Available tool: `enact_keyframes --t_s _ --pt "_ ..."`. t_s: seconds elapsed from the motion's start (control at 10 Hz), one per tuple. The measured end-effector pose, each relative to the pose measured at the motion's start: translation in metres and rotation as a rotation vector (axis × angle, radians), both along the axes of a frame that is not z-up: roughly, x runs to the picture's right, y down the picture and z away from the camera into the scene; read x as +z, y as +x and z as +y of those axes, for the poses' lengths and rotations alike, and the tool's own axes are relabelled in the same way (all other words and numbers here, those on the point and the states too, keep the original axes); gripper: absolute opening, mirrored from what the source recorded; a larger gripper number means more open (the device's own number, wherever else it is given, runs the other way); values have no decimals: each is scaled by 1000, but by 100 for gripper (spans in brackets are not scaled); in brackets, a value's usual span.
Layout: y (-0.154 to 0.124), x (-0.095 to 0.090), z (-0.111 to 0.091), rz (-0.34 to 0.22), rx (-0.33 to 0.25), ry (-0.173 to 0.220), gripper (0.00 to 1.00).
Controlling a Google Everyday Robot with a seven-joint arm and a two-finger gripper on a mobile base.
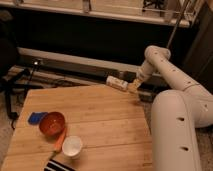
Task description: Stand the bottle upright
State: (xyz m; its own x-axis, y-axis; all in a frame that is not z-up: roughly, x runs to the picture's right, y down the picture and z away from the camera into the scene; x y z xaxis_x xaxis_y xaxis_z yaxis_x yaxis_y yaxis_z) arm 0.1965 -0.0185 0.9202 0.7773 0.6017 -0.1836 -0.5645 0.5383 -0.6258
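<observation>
The tool [132, 86] is near one end of the bottle [116, 82], which lies sideways at the tabletop's [100, 120] far right corner (well apart from the bowl [52, 123])

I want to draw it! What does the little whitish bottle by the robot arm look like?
The small whitish translucent plastic bottle has a pale label. It lies sideways, not upright, at the far right edge of the light wooden table. The robot's pincer is near one end; whether it rests on the wood is unclear.
</observation>
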Motion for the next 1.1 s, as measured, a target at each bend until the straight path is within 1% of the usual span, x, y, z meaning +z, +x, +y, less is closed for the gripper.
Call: enact_keyframes --t_s 0.3,0.7,1.0,1.1 --pt "4 16 5 27 -50 -10 65" --pt "1 34 4 46 -73 13 65" --pt "-6 45 9 53 -109 8 65" --pt "-7 48 13 52 -124 -4 65"
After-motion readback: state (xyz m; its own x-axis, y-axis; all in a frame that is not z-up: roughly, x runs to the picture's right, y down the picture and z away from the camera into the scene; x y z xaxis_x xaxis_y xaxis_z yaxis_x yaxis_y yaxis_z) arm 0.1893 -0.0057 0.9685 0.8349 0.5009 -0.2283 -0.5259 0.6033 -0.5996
